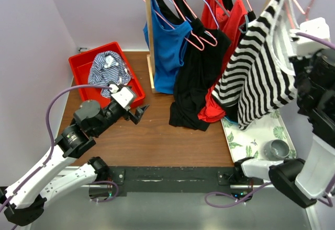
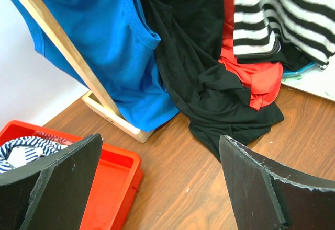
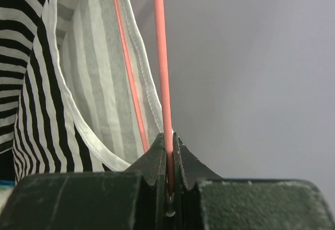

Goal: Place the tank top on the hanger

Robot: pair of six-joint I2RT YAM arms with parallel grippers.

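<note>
With the right hand (image 3: 168, 138) clamped on the thin pink wire hanger (image 3: 160, 57), raised right of the counter (image 1: 157, 141) and apparently already wearing the soft black-and-white striped tank top (image 1: 261, 68), seating its straps squarely comes next; the left hand (image 1: 139, 113) hangs open.

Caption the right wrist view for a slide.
Right fingers clamp the pink hanger wire; striped tank top hanging at left.

The tank top (image 1: 256, 68), in bold black-and-white stripes with white-trimmed edges, hangs raised at far right. The hanger (image 3: 161, 57) is thin pink wire. One wire runs inside the top's opening, and the other is pinched between the right gripper (image 3: 168, 142) jaws.
</note>
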